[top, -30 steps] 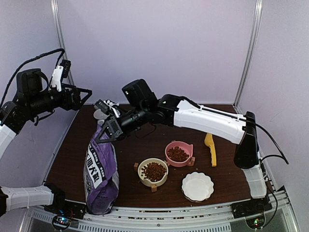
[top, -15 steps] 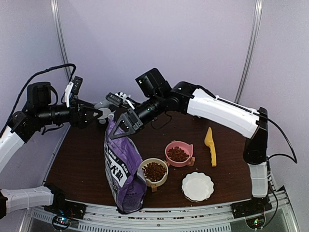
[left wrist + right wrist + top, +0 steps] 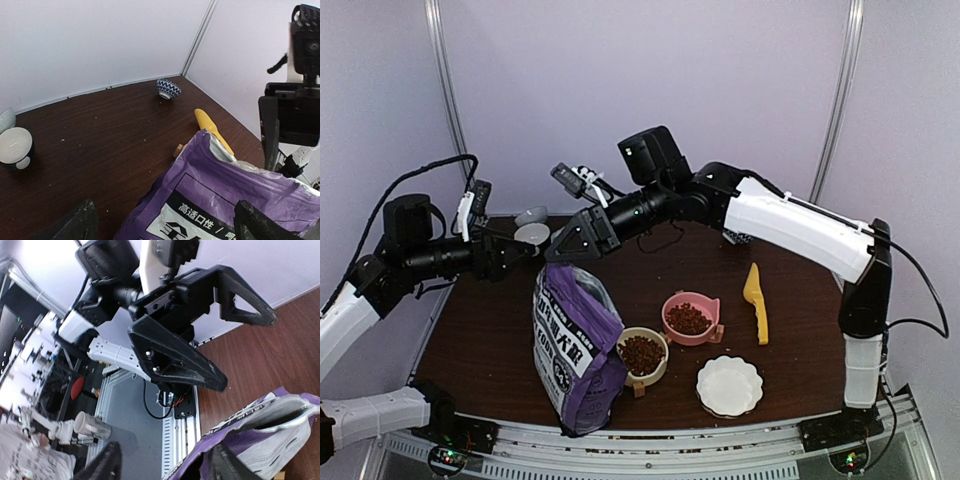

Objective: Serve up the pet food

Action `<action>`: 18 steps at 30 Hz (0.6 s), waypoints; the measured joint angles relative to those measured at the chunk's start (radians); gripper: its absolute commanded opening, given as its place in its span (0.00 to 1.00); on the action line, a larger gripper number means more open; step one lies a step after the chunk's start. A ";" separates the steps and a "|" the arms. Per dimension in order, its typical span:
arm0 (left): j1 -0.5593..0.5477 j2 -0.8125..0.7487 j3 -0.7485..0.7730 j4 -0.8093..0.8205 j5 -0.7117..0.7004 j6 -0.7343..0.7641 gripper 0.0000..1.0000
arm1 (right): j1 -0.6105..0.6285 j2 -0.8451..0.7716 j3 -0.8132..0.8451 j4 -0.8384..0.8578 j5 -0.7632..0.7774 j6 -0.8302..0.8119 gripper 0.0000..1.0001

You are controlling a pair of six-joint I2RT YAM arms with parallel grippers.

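Note:
Pet food fills a cream bowl [image 3: 639, 354] and a pink bowl [image 3: 688, 319] as reddish-brown kibble. The purple food bag [image 3: 575, 345] stands upright to their left, its torn top open. My right gripper [image 3: 565, 250] hovers open just above the bag's top edge. In the right wrist view its fingers [image 3: 165, 452] are spread, and one finger sits at the bag's mouth [image 3: 260, 435]. My left gripper [image 3: 525, 255] is open beside the bag's upper left. From the left wrist, the bag's printed face [image 3: 215, 200] fills the space ahead of those spread fingers [image 3: 165, 207].
An empty white scalloped dish [image 3: 729, 385] sits front right. A yellow scoop [image 3: 756, 300] lies right of the pink bowl. Small bowls [image 3: 531, 233] stand at the back left, and a blue patterned bowl [image 3: 168, 89] at the back wall.
The right gripper moved the upright bag right, toward the cream bowl, then opened and let go of its top. The left gripper moved right, up to the bag.

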 measured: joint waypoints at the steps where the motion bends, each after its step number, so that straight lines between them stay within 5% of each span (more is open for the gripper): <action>1: 0.000 -0.013 -0.004 0.002 -0.019 -0.005 0.98 | 0.001 -0.025 -0.029 0.010 0.031 -0.003 0.83; 6: 0.000 -0.040 -0.004 -0.007 -0.130 -0.023 0.98 | 0.006 -0.222 -0.246 0.069 0.254 0.000 1.00; 12: 0.000 -0.043 -0.004 -0.031 -0.280 -0.076 0.98 | 0.058 -0.492 -0.488 0.103 0.601 0.045 1.00; 18: 0.000 -0.064 -0.005 -0.030 -0.332 -0.095 0.98 | 0.217 -0.574 -0.539 0.034 0.855 0.137 1.00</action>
